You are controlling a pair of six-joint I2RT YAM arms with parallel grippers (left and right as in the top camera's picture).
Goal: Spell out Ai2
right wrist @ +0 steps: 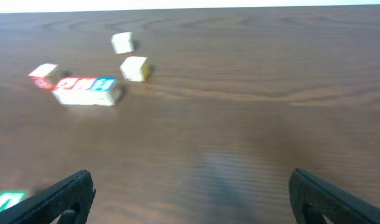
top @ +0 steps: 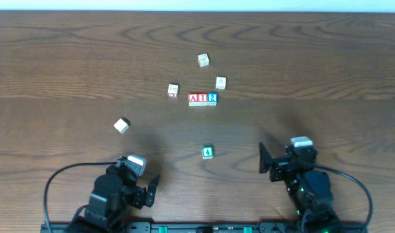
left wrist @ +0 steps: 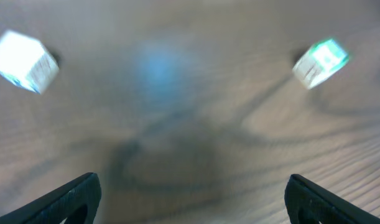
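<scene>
dark wood table [top: 68,65], three lettered cubes in a row at its middle, both arms at the near edge.
left gripper [left wrist: 190,202] spread wide, holding nothing; ahead of it a lone pale cube [top: 121,125]; further right a red-marked cube [top: 173,90] near the row's left end; red a cube [top: 193,99], red i cube [top: 202,99] and blue 2 cube [top: 212,98] touch side by side in that order; behind them a far pale cube [top: 203,60] and a nearer pale cube [top: 220,82]; green cube [top: 207,153] sits apart, closer to the arms; right gripper [right wrist: 190,196] also wide open and empty.
</scene>
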